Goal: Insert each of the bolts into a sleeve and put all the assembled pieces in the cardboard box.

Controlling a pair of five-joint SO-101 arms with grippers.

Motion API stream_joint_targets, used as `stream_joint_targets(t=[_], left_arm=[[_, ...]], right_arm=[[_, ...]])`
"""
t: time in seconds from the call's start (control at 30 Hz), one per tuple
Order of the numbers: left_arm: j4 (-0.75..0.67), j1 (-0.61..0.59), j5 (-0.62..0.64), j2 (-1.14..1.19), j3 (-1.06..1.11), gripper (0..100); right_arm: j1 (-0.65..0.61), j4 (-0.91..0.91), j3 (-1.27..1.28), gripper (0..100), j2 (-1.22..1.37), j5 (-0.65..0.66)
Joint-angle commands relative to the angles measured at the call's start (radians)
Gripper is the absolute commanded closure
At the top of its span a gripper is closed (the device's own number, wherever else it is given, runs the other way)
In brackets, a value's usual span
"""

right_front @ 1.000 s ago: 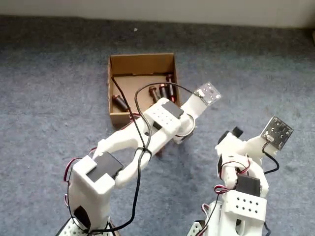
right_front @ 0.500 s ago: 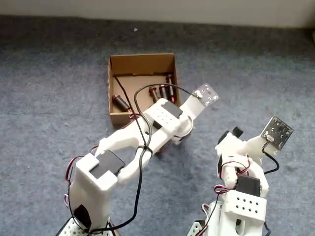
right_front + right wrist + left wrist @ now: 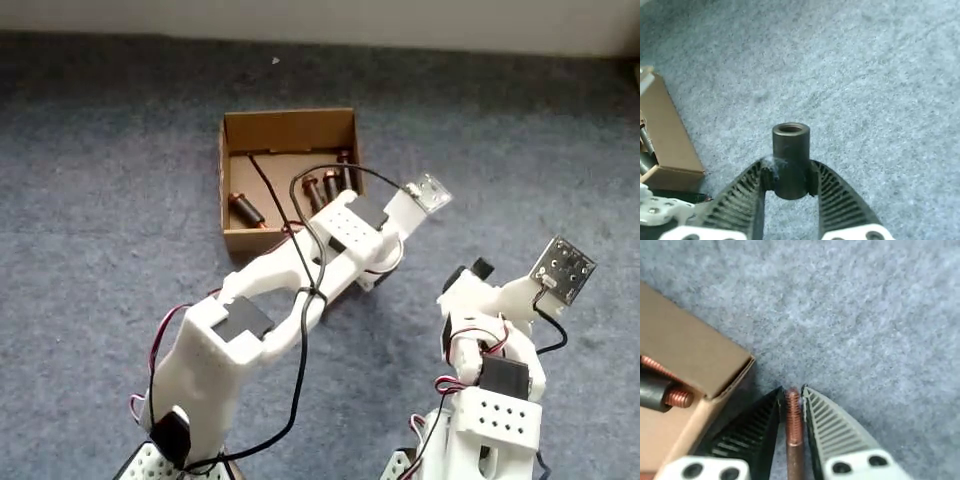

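Copper thread shows between the fingers of the left end effector (image 3: 792, 390), which is closed tight on a bolt (image 3: 794, 427). The bolt's tip pokes barely past the fingertips at the lower middle of the left wrist view, just beside a corner of the cardboard box (image 3: 695, 347). The right end effector (image 3: 789, 169) is clamped round the lower part of a dark sleeve (image 3: 790, 147) at the centre of the right wrist view, with the sleeve's open end clear of the fingers above the grey carpet (image 3: 880, 75). In the high view the box sits at upper centre with several assembled pieces (image 3: 325, 187) lying inside. The step in hand appears to be mating this bolt with this sleeve. It would go best if the two arms meet over open carpet, away from the box wall. The bolt's axis should line up with the bore before any push, since little thread is exposed to lead in. A slow, straight feed and firm grips on both sides should prevent jamming or a dropped part.
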Motion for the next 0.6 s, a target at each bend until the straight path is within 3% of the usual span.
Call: stream_joint_targets(t=[0.0,0.3,0.57], left_arm=[[0.109,0.016,0.012,-0.019,-0.081,100],[0.244,0.108,0.014,-0.300,-0.102,100],[0.299,0.105,0.014,-0.526,-0.079,100]], right_arm=[[0.010,-0.024,-0.007,99.3,-0.022,-0.006],[0.010,-0.022,-0.007,99.3,-0.024,-0.006],[0.010,-0.022,-0.007,99.3,-0.024,-0.006]])
